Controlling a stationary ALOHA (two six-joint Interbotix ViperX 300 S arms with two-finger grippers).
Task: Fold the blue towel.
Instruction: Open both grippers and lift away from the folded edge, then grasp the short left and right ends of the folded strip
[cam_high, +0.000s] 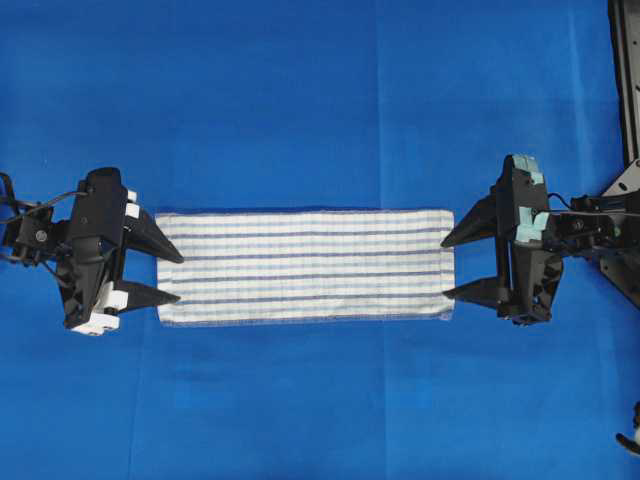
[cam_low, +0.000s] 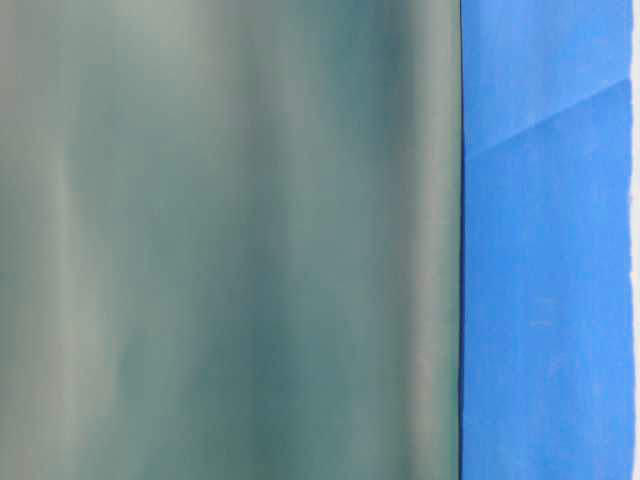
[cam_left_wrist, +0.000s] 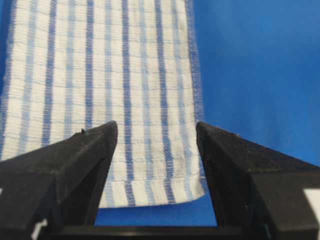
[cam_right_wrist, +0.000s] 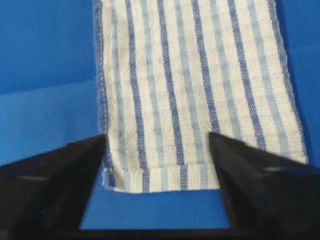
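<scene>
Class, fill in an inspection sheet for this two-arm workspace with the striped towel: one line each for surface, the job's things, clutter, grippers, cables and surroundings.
Surface: blue table covering, smooth apart from faint creases.
Job's things: blue towel lies flat as a long strip between the arms, stripes running along its length.
Clutter: nothing seen.
Grippers: left gripper and right gripper each at one short end of the towel, jaws open, holding nothing.
Cables: black cables behind the left gripper; another by the right arm.
Surroundings: metal frame at the overhead view's right edge; the table-level view is mostly blocked by a blurred grey-green surface.
</scene>
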